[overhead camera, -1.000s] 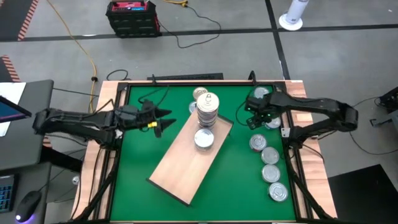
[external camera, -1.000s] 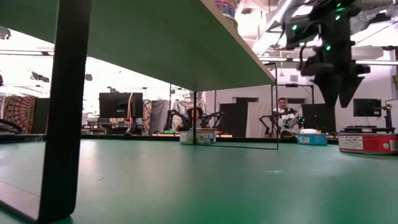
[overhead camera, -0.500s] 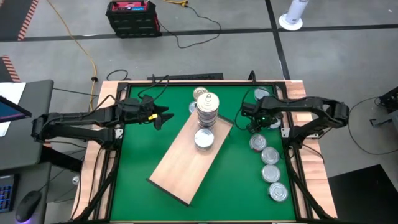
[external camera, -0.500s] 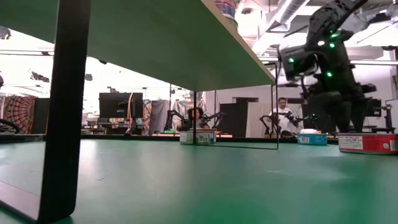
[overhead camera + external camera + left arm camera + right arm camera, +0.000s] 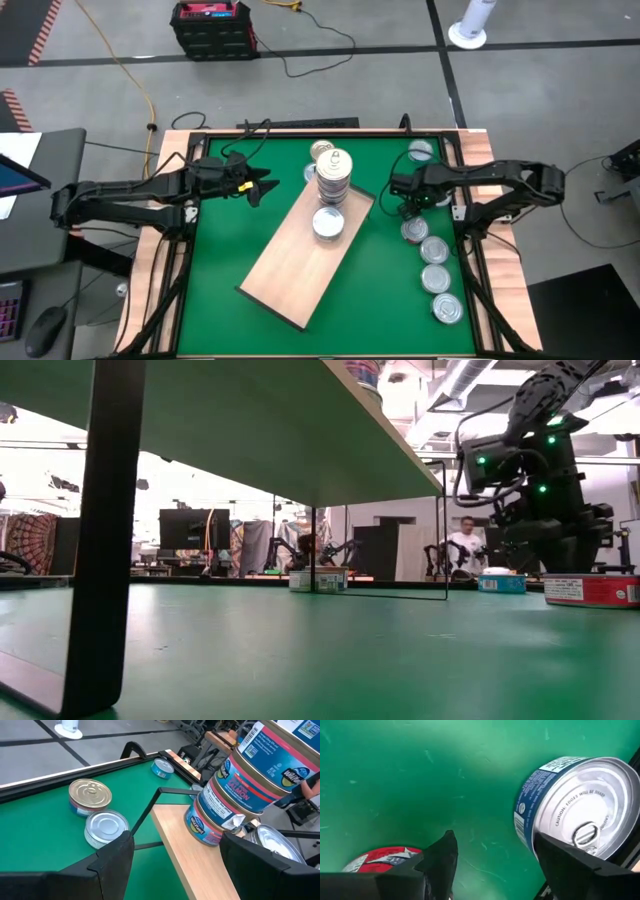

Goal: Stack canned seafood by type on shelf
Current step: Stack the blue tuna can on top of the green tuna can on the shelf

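Six loose tins (image 5: 432, 263) line the table's right edge as our right gripper (image 5: 404, 201), jaws spread and empty, hovers near a tin (image 5: 570, 815); we should centre over it before closing. Left gripper (image 5: 262, 187) waits open.

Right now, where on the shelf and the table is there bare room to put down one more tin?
The shelf is bare along its near half, below the single tin. The green table left of it is bare too. The stack fills the far end; the row of tins crowds the right edge.

I see blue-and-red labelled tins (image 5: 235, 795), two gold lids (image 5: 90, 793), a tan shelf (image 5: 300, 260), green worktop (image 5: 380, 290).
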{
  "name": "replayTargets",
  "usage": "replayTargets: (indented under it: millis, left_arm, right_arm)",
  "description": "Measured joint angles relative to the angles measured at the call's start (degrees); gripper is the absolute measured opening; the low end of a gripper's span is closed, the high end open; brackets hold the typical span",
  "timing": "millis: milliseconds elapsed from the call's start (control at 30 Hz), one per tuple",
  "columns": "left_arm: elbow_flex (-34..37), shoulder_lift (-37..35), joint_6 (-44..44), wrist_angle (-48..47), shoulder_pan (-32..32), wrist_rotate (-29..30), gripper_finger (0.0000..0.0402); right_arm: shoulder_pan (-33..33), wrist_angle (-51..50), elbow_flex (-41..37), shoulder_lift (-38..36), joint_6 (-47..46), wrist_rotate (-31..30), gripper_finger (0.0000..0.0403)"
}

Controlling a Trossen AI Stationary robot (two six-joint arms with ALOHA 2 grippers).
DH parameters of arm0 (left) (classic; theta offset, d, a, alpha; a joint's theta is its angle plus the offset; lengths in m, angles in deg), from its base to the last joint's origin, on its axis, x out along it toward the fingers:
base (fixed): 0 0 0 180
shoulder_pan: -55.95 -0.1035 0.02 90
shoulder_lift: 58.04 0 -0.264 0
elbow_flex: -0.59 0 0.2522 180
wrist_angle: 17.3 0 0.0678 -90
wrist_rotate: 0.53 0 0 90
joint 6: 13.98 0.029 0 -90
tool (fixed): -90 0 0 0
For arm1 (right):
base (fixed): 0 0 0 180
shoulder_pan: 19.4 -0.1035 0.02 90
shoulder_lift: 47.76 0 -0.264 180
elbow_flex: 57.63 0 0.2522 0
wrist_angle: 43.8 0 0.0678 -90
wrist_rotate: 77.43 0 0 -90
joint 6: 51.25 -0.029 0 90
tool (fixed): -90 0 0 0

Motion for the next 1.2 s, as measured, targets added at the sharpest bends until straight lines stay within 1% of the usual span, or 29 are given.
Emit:
replayTargets:
  millis: [167,267,500,633,767,1000,1200]
  left_arm:
    - [0.0,0.02,0.08,0.0,0.0,0.57,0.0281]
    - [-0.02,0.02,0.81,0.02,0.0,1.94,0.0281]
    - [-0.02,0.02,0.87,0.12,-0.33,2.44,0.0281]
    - [-0.04,0.04,0.85,0.41,-0.31,2.4,0.0281]
    - [-0.04,0.04,0.77,0.46,-0.31,2.39,0.0281]
    - [-0.04,0.04,0.05,0.44,-0.31,2.2,0.0281]
    - [-0.04,0.04,0.03,0.42,-0.31,1.89,0.0281]
  right_arm:
    - [-3.17,1.82,1.48,0.17,-1.33,0.21,0.0286]
    - [-5.17,5.07,2.04,0.49,-1.73,2.44,0.0285]
    - [-7.48,7.8,2.09,0.6,-3.86,1.62,0.0285]
    - [-7.87,8.08,2.4,-0.25,-2.99,1.54,0.0285]
    - [-8.17,6.59,4.79,-1.54,0.57,1.49,0.0285]
    - [-6.18,1.66,6.17,-1.9,1.31,-5.04,0.0285]
    - [-6.91,2.64,6.16,1.33,3.02,-5.32,0.0285]
